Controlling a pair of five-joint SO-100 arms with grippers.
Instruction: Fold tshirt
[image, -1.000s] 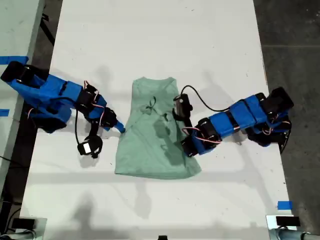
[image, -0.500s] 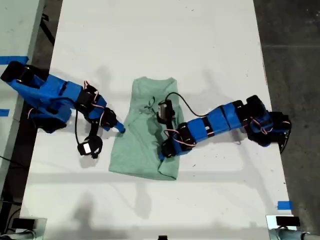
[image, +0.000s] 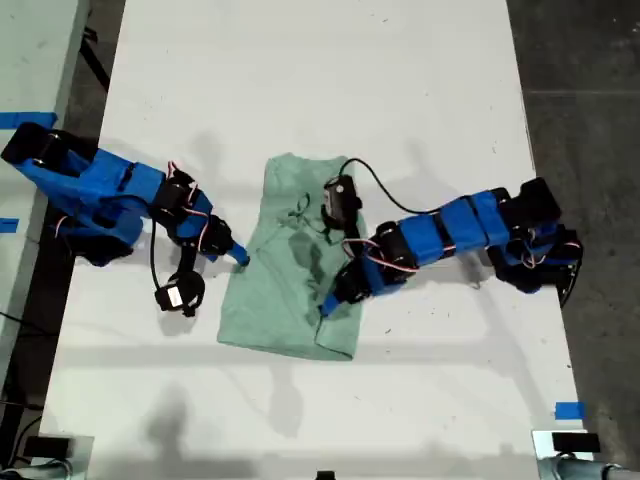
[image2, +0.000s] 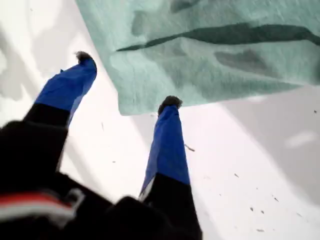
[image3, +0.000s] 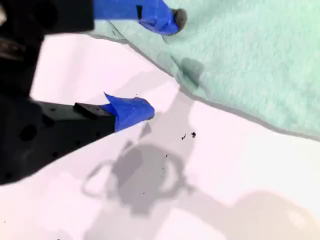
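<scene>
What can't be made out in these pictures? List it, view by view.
- Exterior view: an arm reaching over the tshirt hides the cloth under it, and the shirt's own folds hide its sleeves.
- First wrist view: my first gripper is open. Whether a fingertip touches the hem is unclear, and the frame edge cuts off the shirt.
- Second wrist view: my second gripper is open. Its black body hides part of the table.

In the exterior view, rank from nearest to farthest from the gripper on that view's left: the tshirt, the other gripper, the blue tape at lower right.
1. tshirt, right alongside.
2. other gripper, over the shirt.
3. blue tape, exterior view's lower right.
</scene>
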